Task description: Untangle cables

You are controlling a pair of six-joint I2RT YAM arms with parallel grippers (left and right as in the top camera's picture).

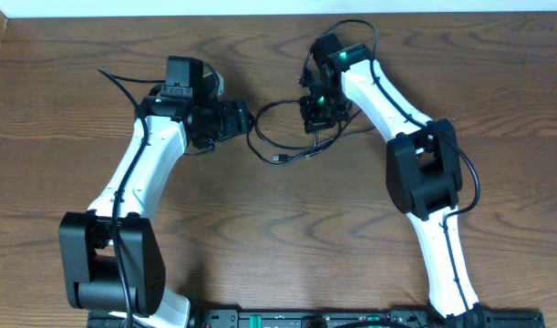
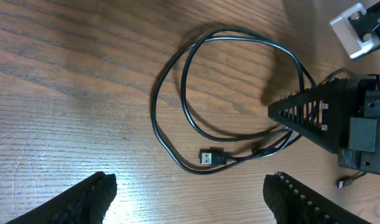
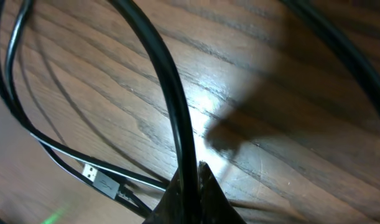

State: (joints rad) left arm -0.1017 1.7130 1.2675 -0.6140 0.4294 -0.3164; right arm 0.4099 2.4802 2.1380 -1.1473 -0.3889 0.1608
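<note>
Right now your right gripper (image 3: 191, 186) is pinching the black cable (image 3: 175, 93), with its fingers drawn together on a strand just above the wooden table (image 2: 65, 93). Your left gripper (image 2: 190, 185) is hovering beside the loops with its fingers spread wide and nothing between them. The cable is lying in loose, overlapping loops on the table between your two arms, and in the left wrist view several strands are running under the tip of the right gripper. Its USB plug (image 2: 205, 157) is resting flat on the wood at the near edge of the loops, apart from both grippers. You are looking at the strands crossing one another near that plug.
</note>
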